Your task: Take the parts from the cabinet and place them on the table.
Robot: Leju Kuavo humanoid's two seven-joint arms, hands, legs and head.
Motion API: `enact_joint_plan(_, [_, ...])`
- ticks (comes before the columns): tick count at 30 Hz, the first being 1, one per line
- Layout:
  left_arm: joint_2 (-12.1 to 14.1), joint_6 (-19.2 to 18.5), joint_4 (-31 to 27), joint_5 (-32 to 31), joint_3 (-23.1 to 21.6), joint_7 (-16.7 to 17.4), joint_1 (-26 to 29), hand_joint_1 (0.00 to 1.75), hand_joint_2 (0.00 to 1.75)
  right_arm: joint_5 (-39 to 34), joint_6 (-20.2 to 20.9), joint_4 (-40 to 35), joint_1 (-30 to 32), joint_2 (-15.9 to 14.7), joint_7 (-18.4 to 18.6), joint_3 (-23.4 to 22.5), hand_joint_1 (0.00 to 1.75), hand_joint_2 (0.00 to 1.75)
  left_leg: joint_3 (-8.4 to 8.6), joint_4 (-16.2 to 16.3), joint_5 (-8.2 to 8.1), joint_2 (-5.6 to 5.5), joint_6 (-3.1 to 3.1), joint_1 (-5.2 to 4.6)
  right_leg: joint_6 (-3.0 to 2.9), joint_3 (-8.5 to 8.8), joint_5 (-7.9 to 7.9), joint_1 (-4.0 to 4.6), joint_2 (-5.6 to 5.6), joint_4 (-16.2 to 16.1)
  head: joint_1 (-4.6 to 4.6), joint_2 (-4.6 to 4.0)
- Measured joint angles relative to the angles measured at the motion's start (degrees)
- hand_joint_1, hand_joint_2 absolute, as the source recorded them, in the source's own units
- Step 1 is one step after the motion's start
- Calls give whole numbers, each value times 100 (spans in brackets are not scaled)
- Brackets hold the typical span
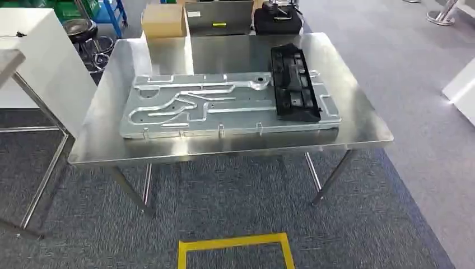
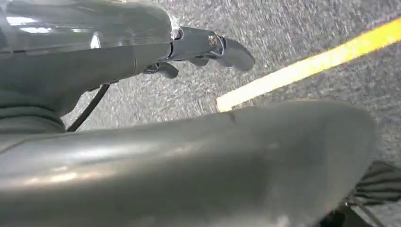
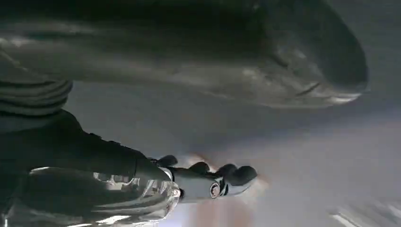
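The grey carpet (image 1: 235, 196) covers the floor, and a yellow square (image 1: 235, 246) of tape is marked on it near the robot. A shiny steel tabletop (image 1: 364, 126) stands ahead on thin metal legs.

A big silver plate (image 1: 196, 106) lies flat across the middle of the tabletop. It has grooves and small holes pressed into it. A black part (image 1: 292, 84) lies on top of the plate at its right end, and its far end reaches past the plate's back edge.

Behind the tabletop sit a brown box (image 1: 163, 21) and a black bag (image 1: 277, 19). A black stool (image 1: 80, 28) stands to the left of them, next to a white cabinet (image 1: 33, 61).

The left hand (image 2: 198, 52) hangs over the carpet beside the yellow tape line (image 2: 307, 66). Its fingers (image 2: 234, 53) are stretched out and a little apart, and it holds nothing.

The right hand (image 3: 208, 179) hangs low too, in a dim, blurry picture. Its fingers (image 3: 239, 174) point out loosely, with nothing in them.
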Motion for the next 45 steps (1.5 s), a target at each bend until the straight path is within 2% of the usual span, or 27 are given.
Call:
enact_joint_plan(2, [11,-22,0,-63,-57,42,6,0,0,142,573,596,-5,-31,736,-172,0,0,-172,4,135,35,8,-16,53,-150,-760,-22,-1,754,-2,0])
enact_joint_plan(3, [24,-31,0,-79,-81,57,12,0,0,193,787,823,-31,-33,892,-205,0,0,-266,14,203,69,10,-26,69,-221,-978,-24,-5,1185,0,0])
enact_joint_plan(4, [28,-31,0,-94,-87,74,13,0,0,241,1043,1062,-58,-33,1006,-257,0,0,-374,23,276,104,6,-33,79,-241,-1003,-26,-10,1564,0,0])
enact_joint_plan(5, [39,-39,0,-125,-101,90,10,0,0,293,1217,1265,-83,-33,1150,-286,0,0,-476,48,344,128,-2,-37,78,-165,-836,-29,-13,1694,0,0])
enact_joint_plan(7, [61,-55,0,-175,-151,111,8,0,0,350,1490,1533,-113,-48,1285,-308,0,0,-670,96,459,141,-27,-42,41,338,-425,-31,-15,1272,0,0])
enact_joint_plan(8, [72,-57,0,-188,-181,120,8,0,0,381,1613,1623,-128,-63,1314,-312,0,0,-743,114,512,136,-39,-43,2,742,-404,-24,-14,781,0,0])
enact_joint_plan(12, [74,-57,0,-188,-186,122,7,0,0,398,1654,1647,-137,-68,1338,-312,0,0,-755,116,528,132,-46,-44,-16,883,-436,-19,-12,602,0,0])
enact_joint_plan(13, [77,-55,0,-188,-203,122,7,0,0,437,1770,1706,-175,-81,1419,-312,0,0,-781,123,575,125,-73,-47,-82,1323,-746,7,-10,-15,0,0])
enact_joint_plan(14, [87,-55,0,-175,-212,122,3,0,0,516,2050,1852,-214,-116,1611,-310,0,0,-801,107,684,134,-161,-32,-135,1476,-813,66,-14,-384,0,0])
enact_joint_plan(15, [94,-59,0,-170,-216,122,12,0,0,529,2130,1946,-223,-135,1670,-310,0,0,-847,128,739,125,-248,-28,-232,1408,-654,5,-38,-476,0,0])
enact_joint_plan(18, [129,-61,0,-170,-218,125,23,0,0,531,2132,2020,-252,-151,1677,-310,0,0,-1133,974,-231,61,-301,0,-307,1146,-449,34,-66,-465,-2,0])
enact_joint_plan(19, [138,-61,0,-170,-218,125,22,0,0,531,2132,2040,-248,-160,1677,-310,0,0,-1236,1423,-491,61,-317,2,-307,1052,-379,42,-70,-451,-4,0])
enact_joint_plan(20, [142,-61,0,-170,-218,125,21,0,0,531,2132,2060,-248,-166,1677,-310,0,0,-1287,1756,-567,61,-329,2,-305,941,-317,46,-78,-423,-2,0])
enact_joint_plan(22, [153,-55,0,-159,-218,122,23,0,0,549,2167,2094,-249,-170,1696,-310,0,0,-1083,1796,-196,61,-334,6,-284,703,-195,45,-83,-343,-4,0])
enact_joint_plan(24, [168,-26,0,-138,-218,105,15,0,0,614,2226,2119,-250,-170,1773,-308,0,0,-501,1070,175,60,-322,11,-247,484,-98,35,-80,-240,-4,0])
enact_joint_plan(26, [177,-13,-2,-184,-232,96,-6,0,0,706,2294,2132,-257,-170,1902,-279,0,0,184,6,-161,55,-289,-23,-184,351,-26,64,-70,-115,-4,0])
enact_joint_plan(29, [186,-13,-2,-264,-280,125,13,0,0,1010,2404,2151,-243,-170,1993,-152,0,0,65,27,-129,47,-128,-49,-83,341,155,52,-83,-161,-2,0])
enact_joint_plan(30, [190,-33,-2,-304,-301,146,21,0,0,1123,2462,2160,-217,-171,1993,-81,0,175,22,-6,-36,58,-66,-25,-44,314,199,46,-77,-165,-2,0])
enact_joint_plan(32, [208,-88,-2,-345,-356,227,6,0,0,1268,2587,2175,-215,-170,1989,51,0,175,-137,-5,106,86,22,-16,22,189,-437,8,-56,181,-2,0])
enact_joint_plan(34, [219,-133,-2,-385,-387,310,15,0,0,1270,2723,2186,-216,-170,1934,149,0,175,-332,3,260,86,34,-27,80,0,-1149,-8,-54,1047,-2,0])
enact_joint_plan(35, [227,-144,-2,-406,-398,328,20,0,0,1224,2796,2188,-218,-170,1898,167,0,175,-438,13,338,90,29,-37,96,-65,-1280,-16,-54,1459,-2,0])
enact_joint_plan(36, [227,-142,-2,-413,-413,323,23,0,0,1224,2847,2191,-218,-170,1864,178,0,175,-534,24,408,93,22,-41,100,-46,-1213,-20,-55,1677,-2,0])
enact_joint_plan(37, [232,-133,-2,-417,-435,300,22,0,0,1233,2882,2197,-218,-168,1836,199,0,175,-639,44,481,97,12,-45,89,87,-1002,-20,-54,1661,-2,0])
enact_joint_plan(39, [234,-105,-2,-422,-476,221,19,0,0,1294,2941,2208,-218,-166,1810,265,0,175,-830,72,606,92,-7,-56,27,669,-624,-14,-51,1011,-2,0])
enact_joint_plan(41, [225,-63,-2,-433,-514,155,16,0,0,1357,2945,2210,-241,-166,1786,337,0,175,-907,90,715,81,-50,-81,-108,1601,-817,59,-44,-163,-2,0])
enact_joint_plan(42, [225,-61,-2,-439,-522,135,8,0,0,1370,2943,2210,-249,-162,1768,370,0,175,-928,96,771,90,-88,-78,-134,1769,-946,61,-51,-527,-2,0])
enact_joint_plan(45, [227,-63,-2,-483,-553,164,-8,0,0,1395,2943,2219,-247,-123,1733,440,0,175,-985,38,963,102,-203,-58,-213,1638,-821,74,-46,-575,-2,0])
